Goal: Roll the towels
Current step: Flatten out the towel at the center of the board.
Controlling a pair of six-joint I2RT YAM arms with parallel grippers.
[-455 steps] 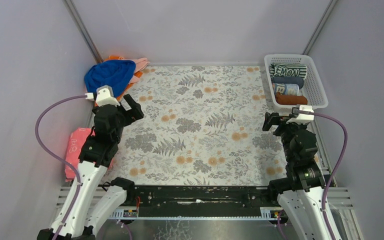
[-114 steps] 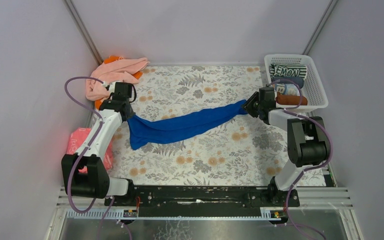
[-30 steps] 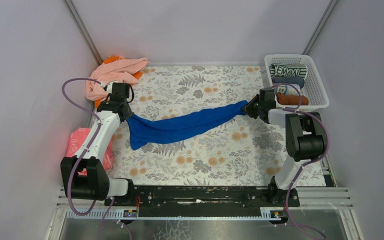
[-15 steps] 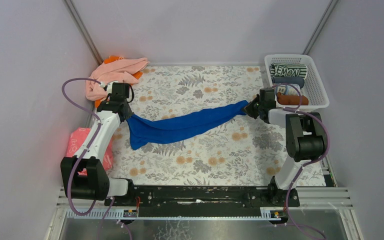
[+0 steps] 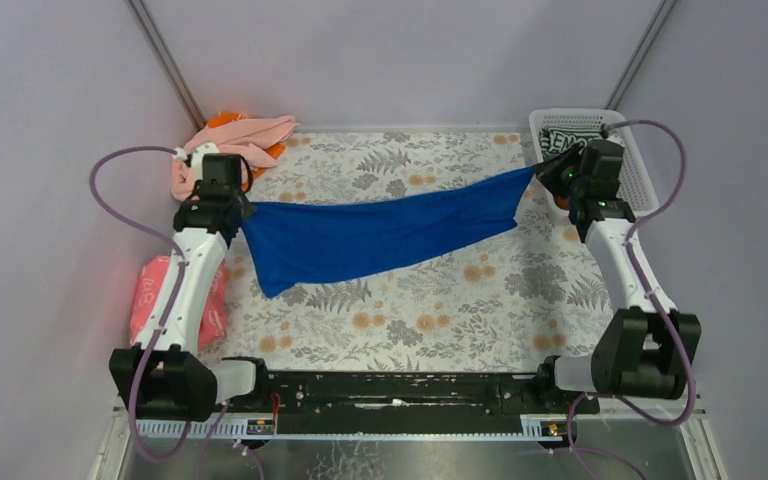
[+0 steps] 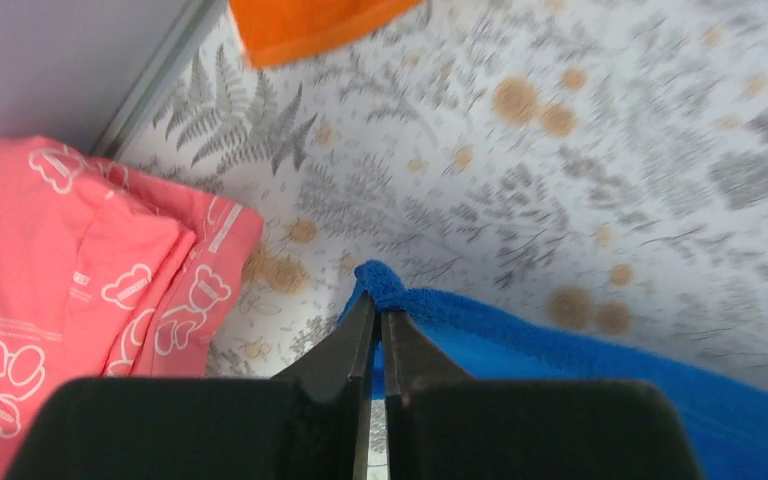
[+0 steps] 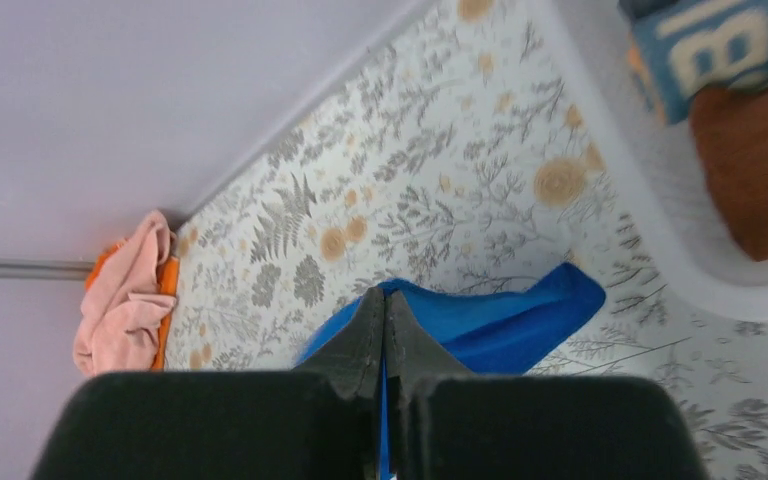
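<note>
1. Two grippers hold one blue towel (image 5: 380, 235): the left gripper (image 5: 237, 213) is clenched on its left corner, and the right gripper (image 5: 543, 172) is pinched on its right corner.
2. It hangs stretched between them over the table (image 5: 410, 320), and its lower left corner seems to reach the surface.
3. Step in hand, as I judge it: spreading the towel flat before rolling.
4. Next move calls for lowering both corners evenly and taut, so it lands unwrinkled.
5. Pink towel (image 5: 245, 140) lies bunched at the far left.
</note>
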